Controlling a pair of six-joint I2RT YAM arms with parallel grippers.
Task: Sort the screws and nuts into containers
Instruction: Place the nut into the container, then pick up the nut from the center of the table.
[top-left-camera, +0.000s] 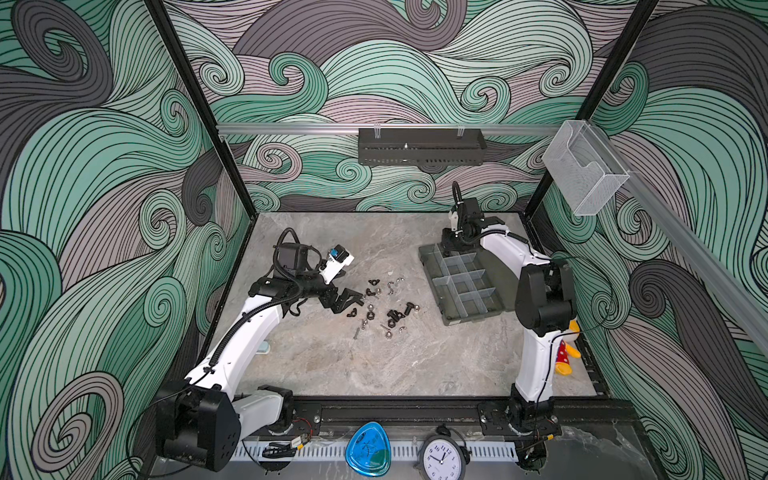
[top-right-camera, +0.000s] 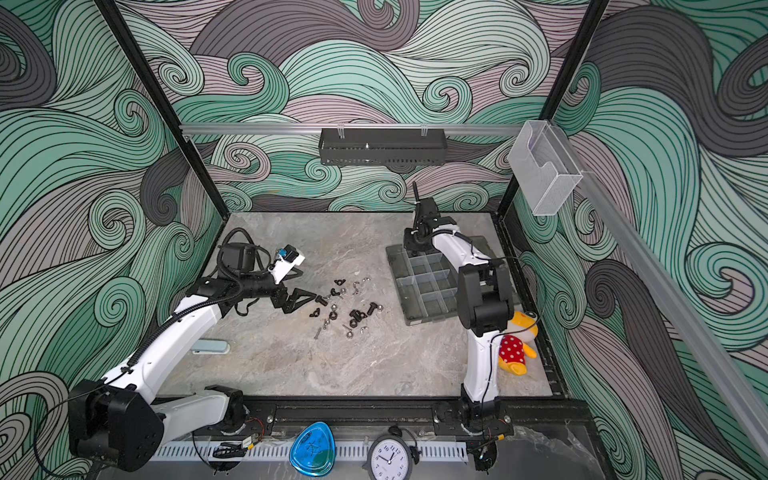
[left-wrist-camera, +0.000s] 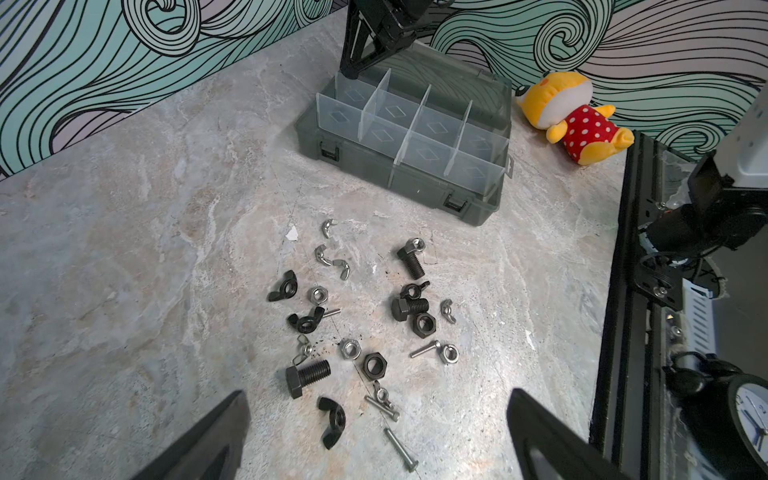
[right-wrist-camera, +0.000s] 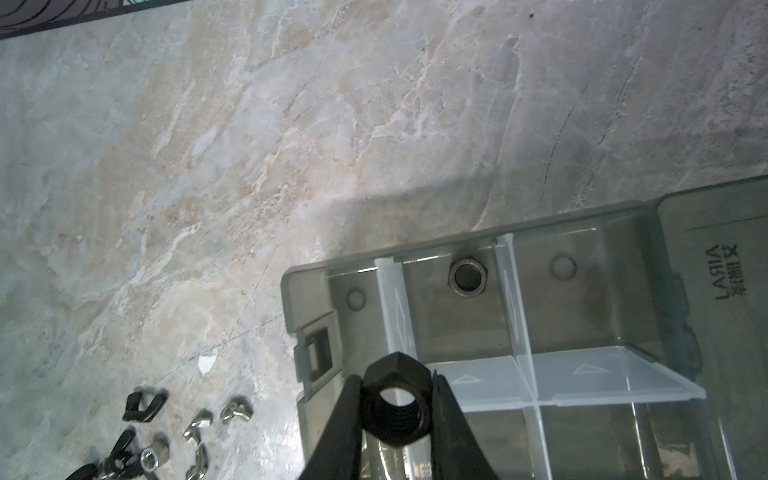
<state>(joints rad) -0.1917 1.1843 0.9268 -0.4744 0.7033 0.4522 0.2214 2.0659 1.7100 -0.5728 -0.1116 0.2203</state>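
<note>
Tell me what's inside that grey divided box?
One dark hex nut lies in an end compartment; others look empty. The right tool, gripping a black nut, hides part of the box.

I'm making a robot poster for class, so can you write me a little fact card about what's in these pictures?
Job: sorting screws and nuts into a box
Right gripper: shut on a black hex nut, above the organiser box
Left gripper: open, holding nothing, at the edge of the loose pile
Already in box: one dark nut in an end compartment
Still on table: black bolts, silver screws, wing nuts, hex nuts
Box lid: open
Nearby: plush toy beside the box
</note>
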